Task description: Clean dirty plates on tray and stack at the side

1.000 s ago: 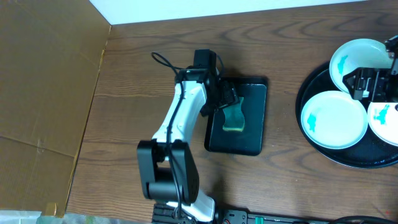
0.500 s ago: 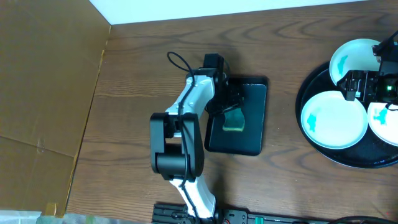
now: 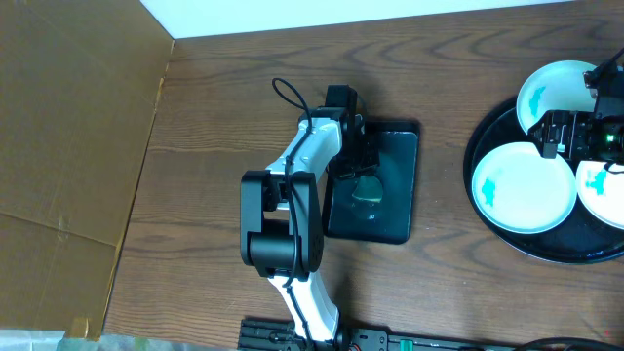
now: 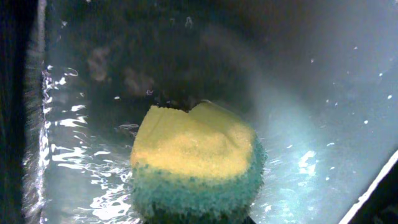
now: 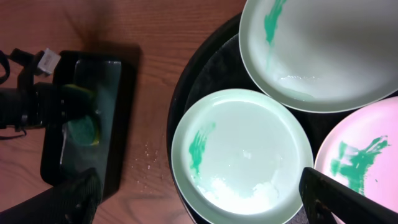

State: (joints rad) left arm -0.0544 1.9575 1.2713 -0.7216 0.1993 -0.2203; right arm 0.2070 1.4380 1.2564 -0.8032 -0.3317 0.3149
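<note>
Since a second earlier the left gripper (image 3: 363, 168) had clamped shut on the yellow-green sponge (image 4: 196, 162) in the wet rectangular tray (image 3: 395, 219) (its elbow swung nearer). The right gripper (image 5: 208, 193) hung wide open, empty, above three smeared dirty plates (image 3: 525, 187) on the round tray (image 3: 485, 232), on a wooden table (image 3: 214, 88)

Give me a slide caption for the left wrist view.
Left gripper shut on the yellow-and-green sponge in the wet small black tray.

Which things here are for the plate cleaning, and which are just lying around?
For the job: three plates, round tray, sponge in the left hand, rectangular tray under it.
Lying about: cardboard sheet, black strip at the front edge.
</note>
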